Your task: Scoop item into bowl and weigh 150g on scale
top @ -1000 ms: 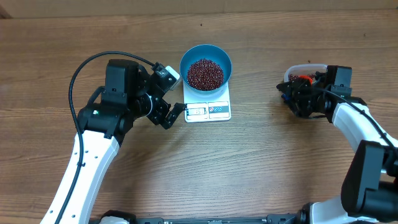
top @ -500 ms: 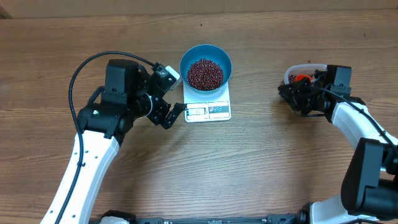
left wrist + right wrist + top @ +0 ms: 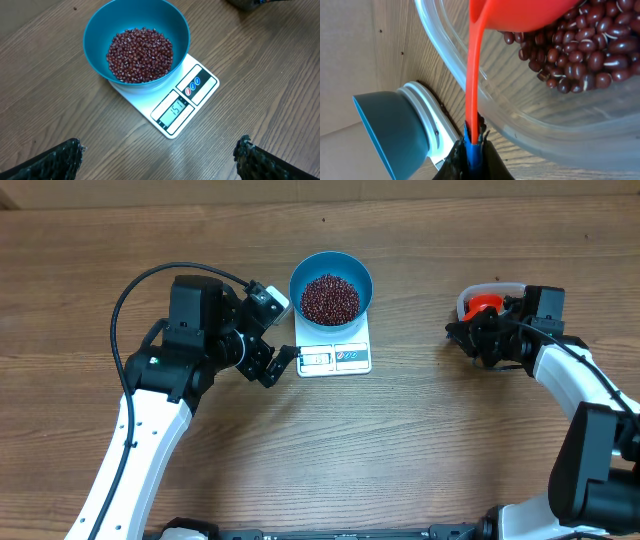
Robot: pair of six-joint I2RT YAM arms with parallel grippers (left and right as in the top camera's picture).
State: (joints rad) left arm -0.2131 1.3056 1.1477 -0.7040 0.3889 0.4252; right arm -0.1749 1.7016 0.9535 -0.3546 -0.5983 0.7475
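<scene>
Right end effector (image 3: 472, 145) clenched on the thin handle end of the red scoop (image 3: 520, 12) in the clear tub (image 3: 530, 125), whose loose, hard beans (image 3: 590, 45) would likely roll and spill unless carried level.

- The table (image 3: 420, 460) fills nearly the whole overhead view — brown wood-grain boards, the grain running left to right.
- Faint straight seams between the boards cross it.
- A small dark speck (image 3: 323, 221) marks the wood near the far edge.
- Beyond that edge lies a paler, plain tan strip (image 3: 150, 188) — wall or board, it cannot be told.
- The light is soft and even, and shadows on the wood are faint.
</scene>
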